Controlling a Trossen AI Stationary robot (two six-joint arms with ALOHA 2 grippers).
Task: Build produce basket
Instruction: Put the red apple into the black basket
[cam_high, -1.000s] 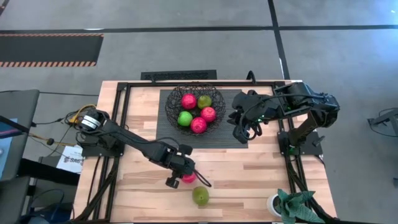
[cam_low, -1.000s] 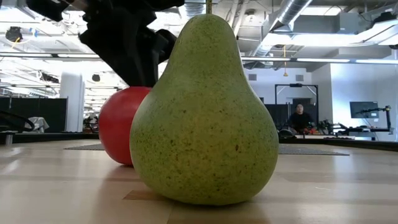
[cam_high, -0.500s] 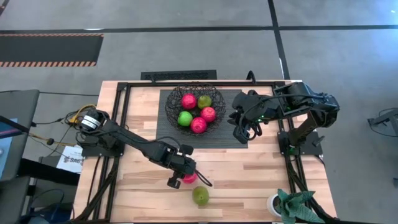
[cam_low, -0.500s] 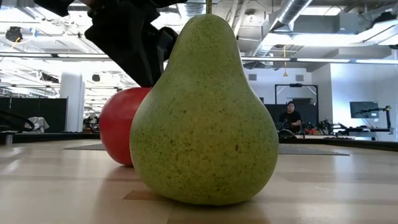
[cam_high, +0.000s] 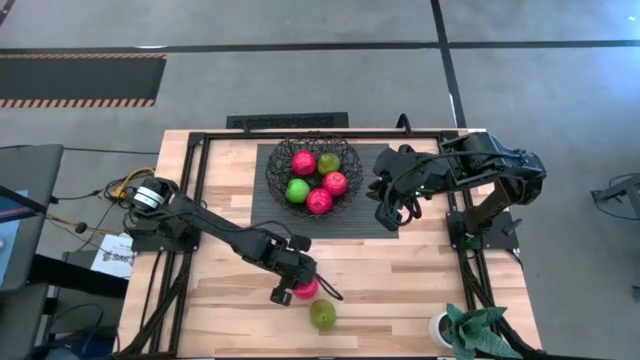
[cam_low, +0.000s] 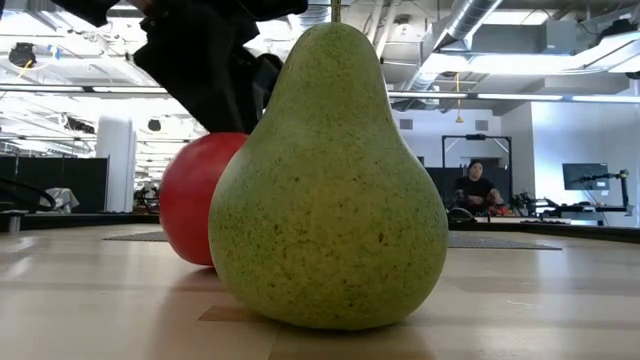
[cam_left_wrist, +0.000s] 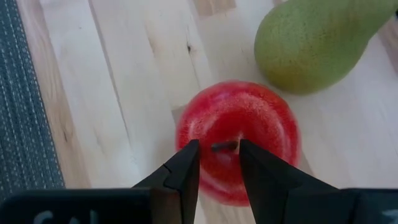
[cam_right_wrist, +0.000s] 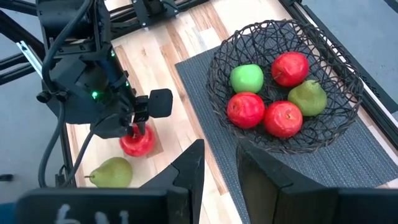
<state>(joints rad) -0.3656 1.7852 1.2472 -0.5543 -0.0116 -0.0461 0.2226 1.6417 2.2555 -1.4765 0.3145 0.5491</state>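
Observation:
A red apple (cam_high: 306, 288) rests on the wood near the table's front, with a yellow-green pear (cam_high: 322, 315) standing upright just nearer the front edge. My left gripper (cam_left_wrist: 219, 168) points steeply down at the apple's top and is open by a narrow gap, one finger on each side of the dark stem (cam_left_wrist: 224, 147). The black wire basket (cam_high: 315, 172) stands on the dark mat (cam_high: 375, 215) and holds three red fruits, one bright green and one yellow-green. My right gripper (cam_high: 395, 212) hangs high over the mat's right part, narrowly open and holding nothing. My left gripper comes at the red apple from above, slanting down, its fingertips (cam_left_wrist: 186, 165) level with the dimple around the stem. The stem lies in the gap and is not pinched. Whether the tips touch the apple's skin I cannot tell. The apple sits on the table.
Black frame rails (cam_high: 195, 200) run along the table's left and right sides. A small potted plant (cam_high: 465, 328) stands at the front right corner. Bare wood lies between the mat and the two loose fruits. A person sits far off in the room (cam_low: 478, 185).
My left gripper has turned slightly above the red apple without leaving its place, and its finger gap looks the same. The apple and the pear stay on the table.

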